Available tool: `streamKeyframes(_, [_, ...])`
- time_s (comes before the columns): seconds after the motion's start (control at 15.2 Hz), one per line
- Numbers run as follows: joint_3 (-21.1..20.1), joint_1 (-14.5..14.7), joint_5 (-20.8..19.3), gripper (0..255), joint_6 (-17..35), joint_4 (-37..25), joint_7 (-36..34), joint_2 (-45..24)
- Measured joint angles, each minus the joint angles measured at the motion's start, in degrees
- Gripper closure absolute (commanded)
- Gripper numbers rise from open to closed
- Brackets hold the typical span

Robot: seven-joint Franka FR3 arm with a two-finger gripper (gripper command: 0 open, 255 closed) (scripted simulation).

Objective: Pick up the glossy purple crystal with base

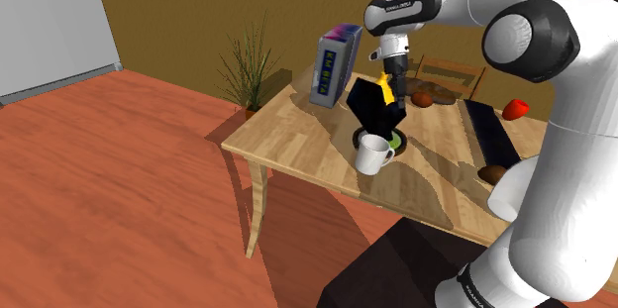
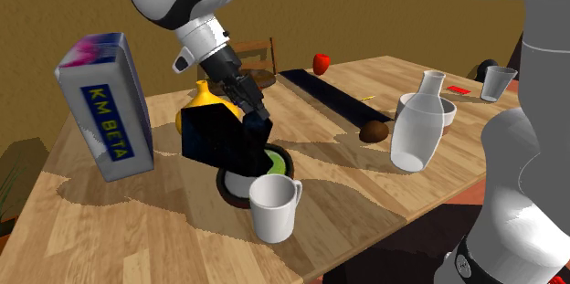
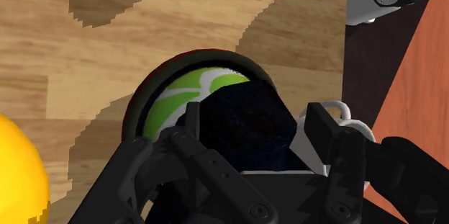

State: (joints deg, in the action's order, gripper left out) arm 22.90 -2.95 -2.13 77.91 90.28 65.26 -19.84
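Observation:
The crystal (image 2: pixel 212 136) is a dark, almost black angular block with a faint blue-purple sheen. It hangs tilted just over a round dark dish (image 2: pixel 234 191) with a green and white inside. My gripper (image 2: pixel 258 125) comes down from above and is at the block's top edge. In the wrist view the two fingers (image 3: pixel 193 118) stand open on either side of the crystal (image 3: pixel 245 104), with the dish (image 3: pixel 188 89) beneath. In the shoulder view the crystal (image 1: pixel 372 108) sits below the hand, above the dish (image 1: pixel 397 142). I cannot tell whether the crystal touches the dish.
A white mug (image 2: pixel 274 207) stands right in front of the dish. A yellow vase (image 2: pixel 205 99) is just behind the crystal, and a tall blue-labelled box (image 2: pixel 102 107) stands beside it. A white carafe (image 2: pixel 417 131), a brown lump (image 2: pixel 372 131), a black strip (image 2: pixel 333 95) and a red fruit (image 2: pixel 321 61) lie further along the wooden table (image 2: pixel 137 236).

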Motion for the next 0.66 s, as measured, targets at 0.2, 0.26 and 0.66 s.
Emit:
streamKeyframes(0.2, [0.1, 0.0, -0.2, 255, -2.3, -1.9, 0.2, 0.4])
streamKeyframes(0.26, [0.1, 0.0, -0.3, 255, -2.8, -2.3, 0.3, 0.6])
streamKeyframes(0.66, [0.3, -0.2, -0.5, 255, -7.0, -6.4, 0.8, 0.6])
